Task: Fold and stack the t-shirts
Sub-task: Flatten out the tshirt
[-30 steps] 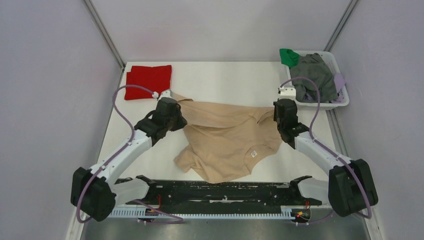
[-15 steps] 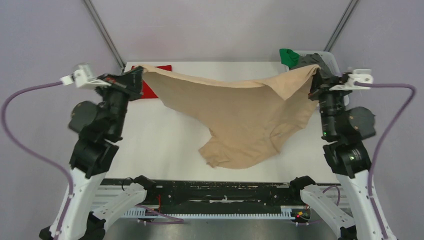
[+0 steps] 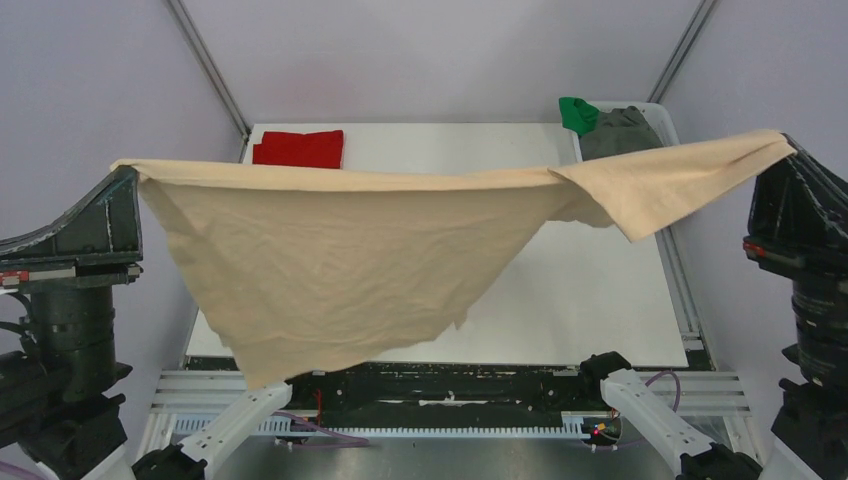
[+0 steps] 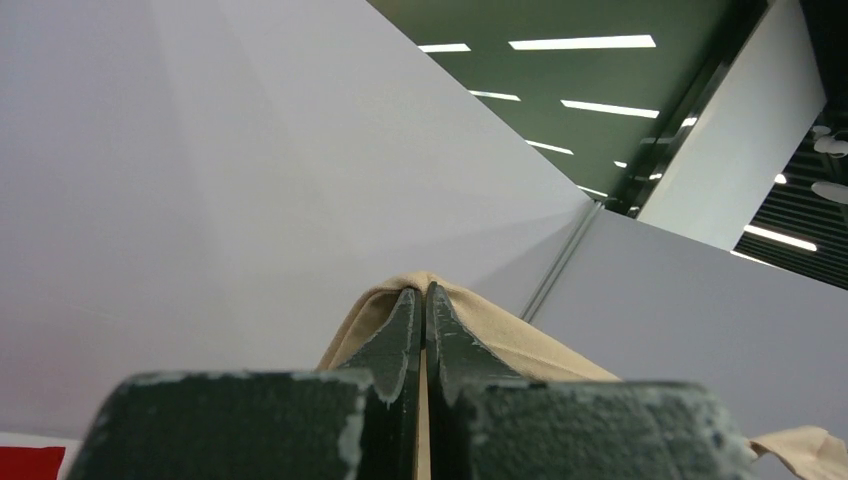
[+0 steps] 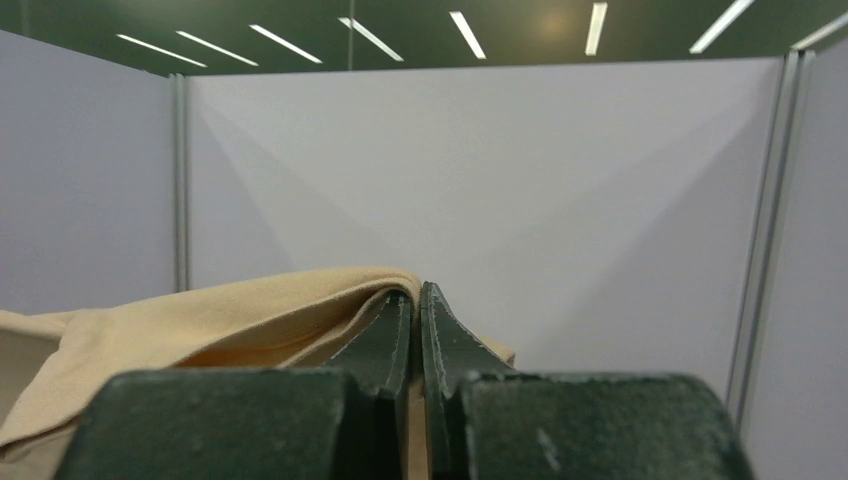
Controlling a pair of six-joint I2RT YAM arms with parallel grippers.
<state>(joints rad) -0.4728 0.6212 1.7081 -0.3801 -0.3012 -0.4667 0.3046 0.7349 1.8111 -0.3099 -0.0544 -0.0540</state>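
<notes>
We see the beige t-shirt spread wide in the air, lightly wrinkled. Its top edge is taut and the rest hangs to a point. Our left gripper pinches one corner and our right gripper the opposite one, with the cloth strung between them. The red t-shirt, folded to a rectangle, lies below and beyond the left gripper.

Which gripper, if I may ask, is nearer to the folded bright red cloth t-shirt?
Left. The left gripper, pinching the lifted beige cloth t-shirt, is up at the left, near the red t-shirt; the right gripper holds the other corner at the far right.
</notes>
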